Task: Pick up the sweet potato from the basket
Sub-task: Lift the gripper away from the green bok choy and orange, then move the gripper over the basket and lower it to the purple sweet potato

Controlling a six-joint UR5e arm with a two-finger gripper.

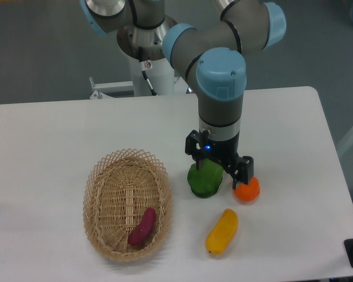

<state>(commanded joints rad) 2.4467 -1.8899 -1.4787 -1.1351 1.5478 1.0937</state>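
**Sweet potato lying untouched in basket; pickup not begun**

Fixed camera view.

- Item 1, the small elongated reddish-purple sweet potato [142, 226]: lying on the woven floor of the basket, toward its right and near side, close to the inner wall. Its long axis is running diagonally, the upper end pointing up and to the right, the lower end pointing down and to the left. It appears to be lying flat, not propped.
- Item 2, the oval light-tan wicker basket with a lacy looped rim [98, 176]: sitting on the white counter [47, 129], left of the arm. Nothing else is showing inside it.
- Item 3, the black two-finger end effector [220, 171]: hanging well apart from the basket, to its right, high over a green lumpy vegetable [204, 180] and beside a round orange fruit [247, 190]. Its fingers are standing spread, with nothing gripped between them as far as the view shows.
- Item 4, the yellow oblong vegetable [222, 231]: lying on the counter, right of the basket.

Progress, as judged: nothing is done yet. Travel to the basket, descent, grasp across the tuber's short width and lift are all remaining.
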